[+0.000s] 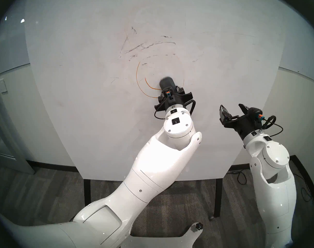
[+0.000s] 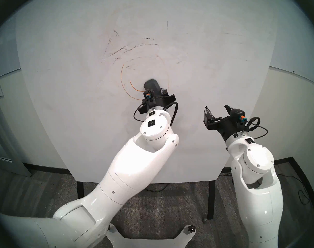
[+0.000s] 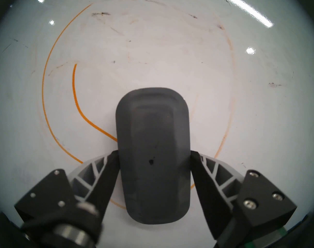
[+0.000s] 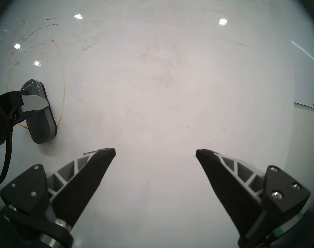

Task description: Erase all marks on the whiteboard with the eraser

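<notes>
The whiteboard (image 1: 81,99) fills the view in front of me. Orange marks (image 1: 137,75) remain as a left arc and a curved mouth line (image 3: 75,102), with faint orange on the right. Scratchy black streaks (image 1: 143,46) lie above them. The dark grey eraser (image 1: 167,83) (image 3: 152,143) lies flat against the board over the lower end of the mouth line. My left gripper (image 3: 154,152) is shut on the eraser, one finger on each long side. My right gripper (image 1: 231,106) (image 4: 155,151) hangs open to the right, near the board, holding nothing.
The board stands on thin black legs (image 1: 87,192) over grey carpet. Cables (image 1: 242,177) trail on the floor at the lower right. A wall switch (image 1: 2,85) and a door frame are at the far left. Fainter grey smudges (image 4: 161,63) show in front of the right gripper.
</notes>
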`<action>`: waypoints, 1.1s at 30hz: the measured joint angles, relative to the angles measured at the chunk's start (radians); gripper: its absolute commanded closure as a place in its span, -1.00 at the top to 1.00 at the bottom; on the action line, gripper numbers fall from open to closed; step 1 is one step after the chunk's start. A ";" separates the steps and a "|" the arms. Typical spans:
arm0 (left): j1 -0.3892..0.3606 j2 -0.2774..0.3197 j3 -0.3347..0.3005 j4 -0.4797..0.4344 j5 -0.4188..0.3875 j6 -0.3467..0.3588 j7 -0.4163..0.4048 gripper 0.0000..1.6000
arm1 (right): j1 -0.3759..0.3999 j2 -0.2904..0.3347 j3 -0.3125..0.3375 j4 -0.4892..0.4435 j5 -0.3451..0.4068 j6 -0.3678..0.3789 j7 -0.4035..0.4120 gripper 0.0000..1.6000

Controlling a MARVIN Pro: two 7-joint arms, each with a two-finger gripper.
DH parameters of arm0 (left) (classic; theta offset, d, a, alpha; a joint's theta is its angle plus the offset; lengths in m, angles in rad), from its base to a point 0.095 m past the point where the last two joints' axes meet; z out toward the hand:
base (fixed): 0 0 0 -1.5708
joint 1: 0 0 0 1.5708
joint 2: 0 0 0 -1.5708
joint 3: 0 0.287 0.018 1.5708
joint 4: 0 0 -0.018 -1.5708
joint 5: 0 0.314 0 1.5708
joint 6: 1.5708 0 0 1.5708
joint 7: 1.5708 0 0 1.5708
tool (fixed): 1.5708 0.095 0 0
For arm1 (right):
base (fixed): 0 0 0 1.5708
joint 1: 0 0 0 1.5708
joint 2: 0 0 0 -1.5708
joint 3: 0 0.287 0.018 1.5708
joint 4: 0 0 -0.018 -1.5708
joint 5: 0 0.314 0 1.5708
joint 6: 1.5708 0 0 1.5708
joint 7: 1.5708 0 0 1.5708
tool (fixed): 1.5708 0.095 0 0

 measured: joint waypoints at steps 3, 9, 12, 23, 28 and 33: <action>0.000 -0.001 0.000 0.000 0.001 0.000 0.001 -1.00 | 0.000 0.000 0.000 0.000 0.000 0.000 0.000 1.00; 0.001 -0.001 0.000 0.000 0.005 0.000 0.002 -1.00 | 0.000 0.000 0.000 0.000 0.000 0.000 0.000 1.00; 0.001 0.000 0.001 0.000 0.008 0.002 0.002 -1.00 | 0.000 0.000 0.000 0.000 0.000 0.000 0.000 1.00; 0.010 0.035 0.000 -0.036 0.019 0.053 0.012 -1.00 | 0.000 0.000 0.000 0.000 0.000 0.000 0.000 1.00; 0.015 0.050 -0.002 -0.050 0.022 0.065 0.018 -1.00 | 0.000 0.000 0.000 0.000 0.000 0.000 0.000 1.00; 0.021 0.071 -0.008 -0.069 0.023 0.077 0.020 -1.00 | 0.000 0.000 0.000 0.000 0.000 0.000 0.000 1.00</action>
